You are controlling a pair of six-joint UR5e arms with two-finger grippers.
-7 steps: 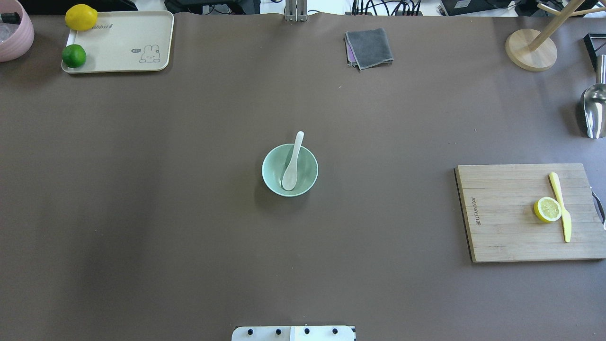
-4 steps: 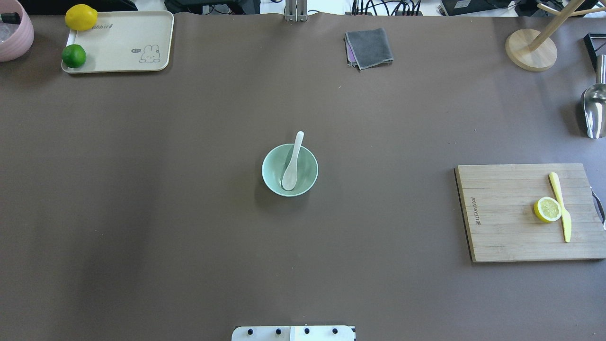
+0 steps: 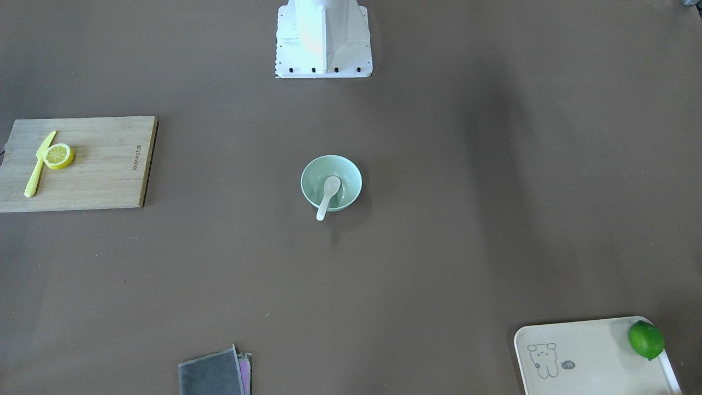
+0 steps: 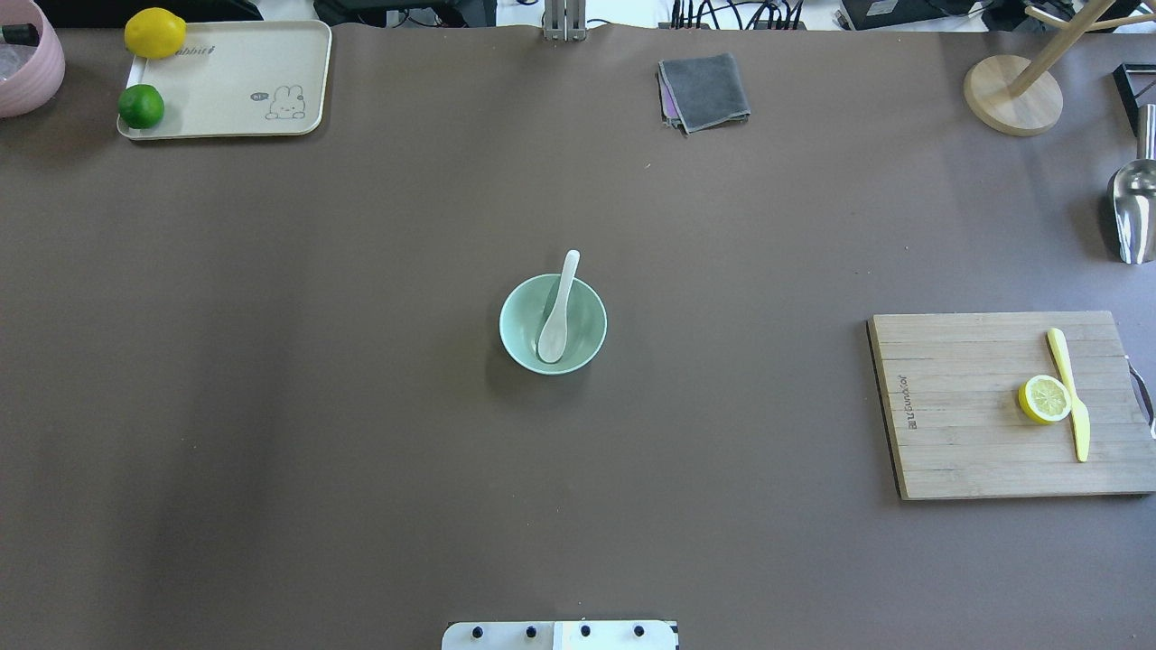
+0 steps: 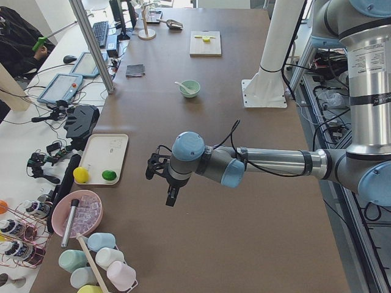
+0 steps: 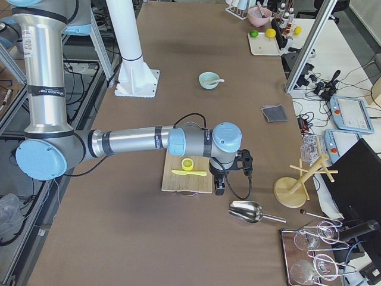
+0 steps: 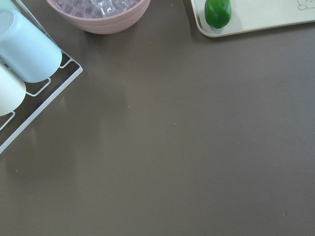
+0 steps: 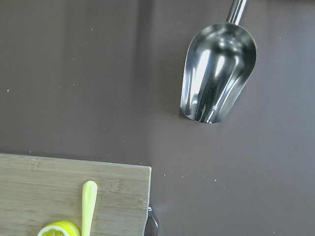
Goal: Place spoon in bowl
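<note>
The pale green bowl [image 4: 508,318] stands at the middle of the table. The white spoon [image 4: 556,311] lies in it, scoop down inside and handle leaning over the far rim. Both also show in the front-facing view, the bowl [image 3: 313,170] and the spoon [image 3: 328,195]. Neither gripper shows in the overhead or front-facing views. In the exterior left view my left gripper [image 5: 171,198] hangs above the table's left end, far from the bowl [image 5: 193,90]. In the exterior right view my right gripper [image 6: 219,187] hangs by the cutting board's edge. I cannot tell whether either is open or shut.
A wooden cutting board [image 4: 975,433] with a lemon half [image 4: 1045,399] and a yellow knife [image 4: 1071,397] lies at the right. A cream tray [image 4: 235,86] with a lime and a lemon, a grey cloth [image 4: 704,90], a metal scoop [image 4: 1133,212] and a wooden stand [image 4: 1011,95] line the far side.
</note>
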